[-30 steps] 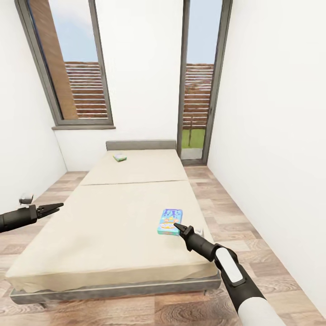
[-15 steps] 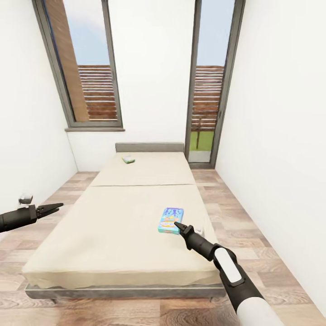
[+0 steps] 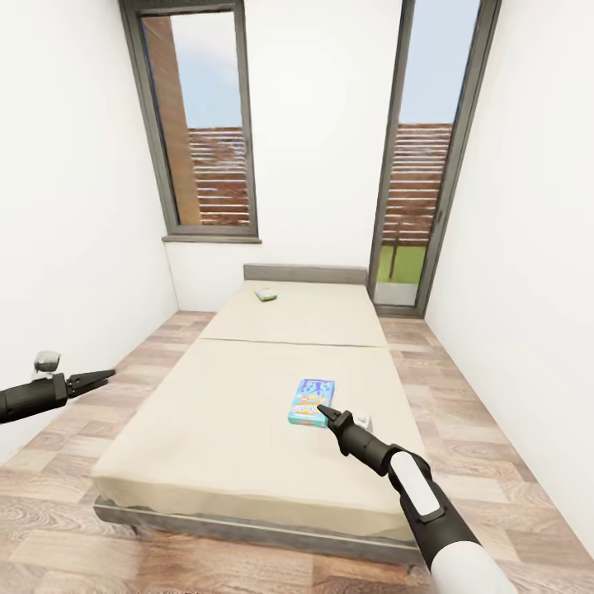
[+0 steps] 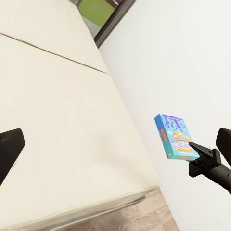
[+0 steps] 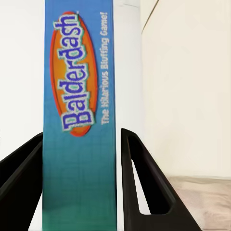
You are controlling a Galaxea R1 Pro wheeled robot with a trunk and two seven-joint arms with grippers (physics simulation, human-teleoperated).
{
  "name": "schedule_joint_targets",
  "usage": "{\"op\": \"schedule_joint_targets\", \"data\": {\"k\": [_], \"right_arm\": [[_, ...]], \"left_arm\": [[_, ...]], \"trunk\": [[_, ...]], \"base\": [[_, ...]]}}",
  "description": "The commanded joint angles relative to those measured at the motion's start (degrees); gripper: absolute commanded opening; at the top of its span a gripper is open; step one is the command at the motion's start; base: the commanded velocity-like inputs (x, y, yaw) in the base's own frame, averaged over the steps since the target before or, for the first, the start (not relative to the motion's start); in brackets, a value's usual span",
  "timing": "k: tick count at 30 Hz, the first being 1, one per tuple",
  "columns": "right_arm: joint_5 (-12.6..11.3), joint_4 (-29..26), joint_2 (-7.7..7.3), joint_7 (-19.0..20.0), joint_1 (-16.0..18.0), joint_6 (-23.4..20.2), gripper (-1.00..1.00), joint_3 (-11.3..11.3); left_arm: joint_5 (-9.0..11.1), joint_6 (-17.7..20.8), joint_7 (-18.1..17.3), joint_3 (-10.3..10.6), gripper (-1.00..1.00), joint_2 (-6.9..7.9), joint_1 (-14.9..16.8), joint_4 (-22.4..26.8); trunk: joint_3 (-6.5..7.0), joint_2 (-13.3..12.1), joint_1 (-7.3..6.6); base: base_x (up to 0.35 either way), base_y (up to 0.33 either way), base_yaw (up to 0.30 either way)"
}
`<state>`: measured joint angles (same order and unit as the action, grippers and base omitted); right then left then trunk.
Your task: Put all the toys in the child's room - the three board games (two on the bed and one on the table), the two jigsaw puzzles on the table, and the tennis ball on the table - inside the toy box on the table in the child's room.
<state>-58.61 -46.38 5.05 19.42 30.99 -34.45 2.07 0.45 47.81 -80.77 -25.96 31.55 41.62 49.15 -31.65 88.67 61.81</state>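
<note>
Right wrist view: right gripper [image 5: 79, 192] clamps blue board game [image 5: 79, 110] edge.

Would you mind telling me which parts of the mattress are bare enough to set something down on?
Most of the bed is bare: the whole near half left of the blue game box, and the stretch between that box and the small green-edged box by the headboard. The crowded spot is the near right edge, where the right gripper grips the blue box between its fingers.
</note>
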Motion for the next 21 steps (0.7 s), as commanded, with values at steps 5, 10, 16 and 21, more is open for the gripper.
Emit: {"op": "schedule_joint_targets", "data": {"k": [5,10,16,21], "right_arm": [[-0.3,0.0,0.06,0.0,0.0,-0.4,-1.0,0.2],[-0.3,0.1,0.09,0.0,0.0,-0.4,-1.0,0.2],[-0.3,0.1,0.1,0.0,0.0,-0.4,-1.0,0.2],[-0.3,0.1,0.09,0.0,0.0,0.4,-1.0,0.2]], "left_arm": [[0.0,0.6,-0.2,0.0,1.0,0.0,0.0,0.0],[0.0,0.6,-0.2,0.0,1.0,0.0,0.0,0.0],[0.1,0.6,-0.2,0.0,1.0,0.0,0.0,0.0],[0.0,0.6,-0.2,0.0,1.0,0.0,0.0,0.0]], "trunk": [[1.04,-2.0,-1.11],[2.13,-4.0,-2.21],[3.43,-6.4,-3.52],[4.51,-8.4,-4.62]], "base": [[0.0,0.0,0.269],[0.0,0.0,0.27],[0.0,0.0,0.27],[0.0,0.0,0.271]]}}
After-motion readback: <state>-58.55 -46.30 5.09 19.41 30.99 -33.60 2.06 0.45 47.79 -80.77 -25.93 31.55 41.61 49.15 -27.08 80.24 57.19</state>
